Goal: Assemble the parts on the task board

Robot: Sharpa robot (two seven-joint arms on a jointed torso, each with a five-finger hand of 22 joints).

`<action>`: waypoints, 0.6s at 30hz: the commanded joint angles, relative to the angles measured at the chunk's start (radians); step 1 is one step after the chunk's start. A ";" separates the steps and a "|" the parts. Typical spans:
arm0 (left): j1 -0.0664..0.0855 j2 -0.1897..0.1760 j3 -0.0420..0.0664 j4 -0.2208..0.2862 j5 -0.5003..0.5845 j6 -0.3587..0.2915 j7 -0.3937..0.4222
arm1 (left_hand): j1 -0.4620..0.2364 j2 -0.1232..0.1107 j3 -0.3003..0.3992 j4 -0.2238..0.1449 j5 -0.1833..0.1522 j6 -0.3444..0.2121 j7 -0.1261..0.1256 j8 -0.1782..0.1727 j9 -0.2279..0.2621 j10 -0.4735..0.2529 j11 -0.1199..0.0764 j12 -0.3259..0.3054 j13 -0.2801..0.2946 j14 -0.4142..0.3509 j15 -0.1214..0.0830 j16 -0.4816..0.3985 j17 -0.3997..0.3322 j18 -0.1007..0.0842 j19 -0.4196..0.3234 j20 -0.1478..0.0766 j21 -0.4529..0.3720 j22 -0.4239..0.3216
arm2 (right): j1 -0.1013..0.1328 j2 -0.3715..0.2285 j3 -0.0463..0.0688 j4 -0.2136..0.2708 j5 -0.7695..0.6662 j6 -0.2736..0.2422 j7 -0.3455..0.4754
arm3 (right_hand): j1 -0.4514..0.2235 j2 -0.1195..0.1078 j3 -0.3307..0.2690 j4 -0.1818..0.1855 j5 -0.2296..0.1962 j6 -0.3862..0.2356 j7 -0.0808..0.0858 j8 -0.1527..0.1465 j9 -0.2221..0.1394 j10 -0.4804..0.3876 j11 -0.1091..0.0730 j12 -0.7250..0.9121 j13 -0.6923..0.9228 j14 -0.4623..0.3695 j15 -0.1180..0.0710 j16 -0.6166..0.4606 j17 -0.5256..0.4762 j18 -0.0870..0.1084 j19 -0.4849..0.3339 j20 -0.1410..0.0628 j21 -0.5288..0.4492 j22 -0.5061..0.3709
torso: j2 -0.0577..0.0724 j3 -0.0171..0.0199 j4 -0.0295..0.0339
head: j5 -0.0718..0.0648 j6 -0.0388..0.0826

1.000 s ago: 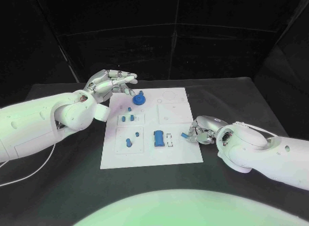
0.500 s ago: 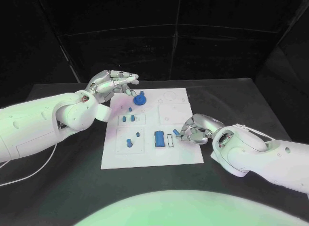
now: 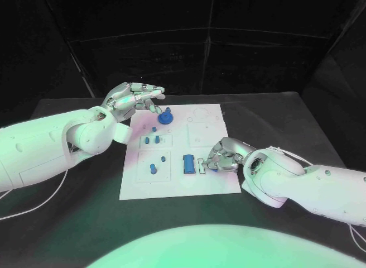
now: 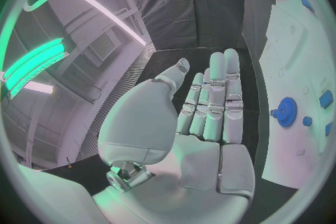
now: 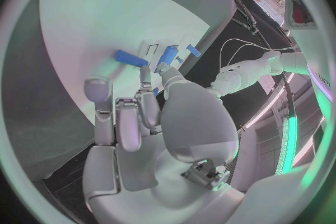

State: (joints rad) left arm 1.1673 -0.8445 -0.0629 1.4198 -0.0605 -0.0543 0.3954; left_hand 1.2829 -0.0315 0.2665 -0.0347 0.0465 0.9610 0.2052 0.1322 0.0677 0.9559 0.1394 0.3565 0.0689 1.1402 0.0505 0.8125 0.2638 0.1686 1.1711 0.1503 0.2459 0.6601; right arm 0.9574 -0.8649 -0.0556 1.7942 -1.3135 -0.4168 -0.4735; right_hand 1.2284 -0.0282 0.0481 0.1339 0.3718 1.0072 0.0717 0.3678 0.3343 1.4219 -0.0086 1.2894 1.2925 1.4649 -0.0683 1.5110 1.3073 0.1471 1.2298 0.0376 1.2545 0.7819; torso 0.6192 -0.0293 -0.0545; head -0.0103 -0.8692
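A black table stands before dark curtained walls. A white board lies flat at its middle, carrying small blue parts: a gear near the far edge, pegs below it, and a block nearer the front. The left hand hovers just beside the board's far left corner, fingers straight, close together, holding nothing. The right hand sits over the board's right side, just beside the block, pinching a small blue part. No writing is readable.
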 commanded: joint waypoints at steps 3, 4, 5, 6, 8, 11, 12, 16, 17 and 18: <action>0.002 0.001 0.000 0.003 0.002 0.006 0.015 | -0.004 0.005 -0.004 0.004 0.003 -0.007 0.003 0.007 0.000 -0.008 -0.002 0.004 0.001 0.000 0.003 -0.004 0.002 0.012 0.009 0.001 -0.003 -0.001 | 0.001 0.020 0.000 -0.017 0.044 0.035 -0.036 | -0.012 0.005 -0.001 0.007 0.008 0.011 -0.002 -0.003 0.003 -0.001 0.002 -0.005 -0.002 0.080 -0.003 0.002 0.130 -0.013 0.005 0.003 0.001 -0.002 | 0.001 0.0005 0.0016 | 0.000 0.001; 0.002 0.001 0.000 0.003 0.002 0.006 0.015 | -0.004 0.005 -0.004 0.004 0.003 -0.007 0.003 0.007 0.000 -0.008 -0.002 0.004 0.001 0.000 0.003 -0.004 0.002 0.012 0.009 0.001 -0.003 -0.001 | 0.001 0.023 0.000 -0.020 0.044 0.036 -0.038 | -0.012 0.005 -0.001 0.007 0.008 0.011 -0.002 -0.003 0.003 -0.001 0.002 -0.005 -0.002 0.080 -0.003 0.002 0.130 -0.013 0.005 0.003 0.001 -0.002 | 0.000 0.0006 0.0014 | 0.000 0.001; 0.002 0.001 0.000 0.003 0.002 0.006 0.015 | -0.004 0.005 -0.004 0.004 0.003 -0.007 0.003 0.007 0.000 -0.008 -0.002 0.004 0.001 0.000 0.003 -0.004 0.002 0.012 0.009 0.001 -0.003 -0.001 | 0.001 0.026 0.000 -0.023 0.045 0.036 -0.039 | -0.012 0.005 -0.001 0.007 0.008 0.011 -0.002 -0.003 0.003 -0.001 0.002 -0.005 -0.002 0.080 -0.003 0.002 0.130 -0.013 0.005 0.003 0.001 -0.002 | 0.000 0.0005 0.0015 | 0.001 0.001; 0.002 0.001 0.000 0.003 0.002 0.006 0.015 | -0.004 0.005 -0.004 0.004 0.003 -0.007 0.003 0.007 0.000 -0.008 -0.002 0.004 0.001 0.000 0.003 -0.004 0.002 0.012 0.009 0.001 -0.003 -0.001 | 0.001 0.028 0.000 -0.025 0.045 0.034 -0.039 | -0.012 0.005 -0.001 0.008 0.009 0.011 -0.002 -0.003 0.003 -0.001 0.002 -0.005 -0.002 0.080 -0.003 0.002 0.129 -0.013 0.005 0.003 0.001 -0.002 | 0.000 0.0003 0.0023 | 0.001 0.000; 0.002 0.001 0.000 0.003 0.002 0.006 0.015 | -0.004 0.005 -0.004 0.004 0.003 -0.007 0.003 0.007 0.000 -0.008 -0.002 0.004 0.001 0.000 0.003 -0.004 0.002 0.012 0.009 0.001 -0.003 -0.001 | 0.001 0.029 0.000 -0.027 0.040 0.027 -0.038 | -0.012 0.005 -0.001 0.008 0.009 0.011 -0.002 -0.003 0.003 -0.001 0.001 -0.005 -0.002 0.080 -0.003 0.002 0.129 -0.013 0.005 0.003 0.002 -0.001 | 0.000 0.0007 0.0018 | 0.003 0.000; 0.002 0.000 0.000 0.002 0.002 0.006 0.014 | -0.004 0.005 -0.004 0.004 0.003 -0.007 0.003 0.007 0.000 -0.008 -0.002 0.004 0.001 0.000 0.003 -0.004 0.002 0.012 0.009 0.001 -0.003 -0.001 | 0.001 0.028 0.000 -0.027 0.023 0.013 -0.029 | -0.011 0.004 -0.002 0.008 0.011 0.011 -0.002 -0.003 0.003 -0.001 0.001 -0.004 -0.001 0.080 -0.003 0.002 0.129 -0.013 0.005 0.003 0.001 -0.002 | 0.000 0.0016 -0.0011 | 0.005 0.001; 0.002 0.000 0.000 0.001 0.002 0.006 0.014 | -0.004 0.005 -0.004 0.004 0.003 -0.007 0.003 0.007 0.000 -0.008 -0.002 0.004 0.001 0.000 0.003 -0.004 0.002 0.012 0.009 0.001 -0.003 -0.001 | 0.001 0.027 0.000 -0.026 0.017 0.007 -0.023 | -0.010 0.003 -0.003 0.008 0.012 0.011 -0.002 -0.003 0.004 0.000 0.001 -0.004 0.000 0.080 -0.003 0.002 0.129 -0.013 0.004 0.003 0.001 -0.002 | -0.001 0.0020 -0.0018 | 0.006 0.000; 0.002 0.001 0.000 0.001 0.002 0.007 0.014 | -0.004 0.005 -0.004 0.004 0.003 -0.007 0.003 0.007 0.000 -0.008 -0.002 0.004 0.001 0.000 0.003 -0.004 0.002 0.012 0.009 0.001 -0.003 -0.001 | 0.001 0.021 0.000 -0.019 -0.008 -0.018 0.007 | -0.005 -0.002 -0.005 0.005 0.014 0.010 -0.003 -0.004 0.005 0.000 0.001 -0.003 0.001 0.080 -0.004 0.002 0.130 -0.013 0.005 0.002 0.001 -0.002 | 0.000 0.0026 -0.0025 | 0.004 0.001; 0.002 0.001 0.000 0.000 0.002 0.007 0.014 | -0.004 0.005 -0.004 0.004 0.003 -0.007 0.003 0.007 0.000 -0.008 -0.002 0.004 0.001 0.000 0.003 -0.004 0.002 0.012 0.009 0.001 -0.003 -0.001 | 0.001 0.018 0.000 -0.017 -0.014 -0.027 0.018 | -0.003 -0.004 -0.006 0.004 0.014 0.010 -0.003 -0.004 0.005 0.000 0.000 -0.002 0.002 0.080 -0.004 0.002 0.129 -0.013 0.005 0.002 0.001 -0.002 | 0.000 0.0027 -0.0026 | 0.004 0.001; 0.002 0.001 0.000 0.000 0.002 0.007 0.014 | -0.004 0.005 -0.004 0.004 0.003 -0.007 0.003 0.007 0.000 -0.008 -0.002 0.004 0.001 0.000 0.003 -0.004 0.002 0.012 0.009 0.001 -0.003 -0.001 | 0.001 0.015 0.000 -0.015 -0.020 -0.035 0.029 | 0.000 -0.005 -0.006 0.003 0.014 0.010 -0.003 -0.005 0.006 0.000 0.000 -0.002 0.002 0.080 -0.004 0.002 0.130 -0.013 0.005 0.002 0.001 -0.001 | 0.000 0.0025 -0.0020 | 0.003 0.002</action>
State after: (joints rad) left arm 1.1675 -0.8442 -0.0629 1.4191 -0.0605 -0.0542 0.3958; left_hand 1.2829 -0.0316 0.2664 -0.0347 0.0465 0.9610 0.2052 0.1322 0.0677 0.9559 0.1395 0.3563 0.0689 1.1402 0.0505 0.8125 0.2637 0.1686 1.1711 0.1503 0.2459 0.6602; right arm 0.9572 -0.8482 -0.0556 1.7755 -1.3014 -0.4133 -0.4877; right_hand 1.2239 -0.0235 0.0453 0.1366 0.3813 1.0108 0.0681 0.3679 0.3392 1.4219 -0.0087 1.2894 1.2936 1.4649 -0.0681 1.5110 1.3073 0.1472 1.2297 0.0376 1.2545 0.7801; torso 0.6192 -0.0271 -0.0556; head -0.0055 -0.8691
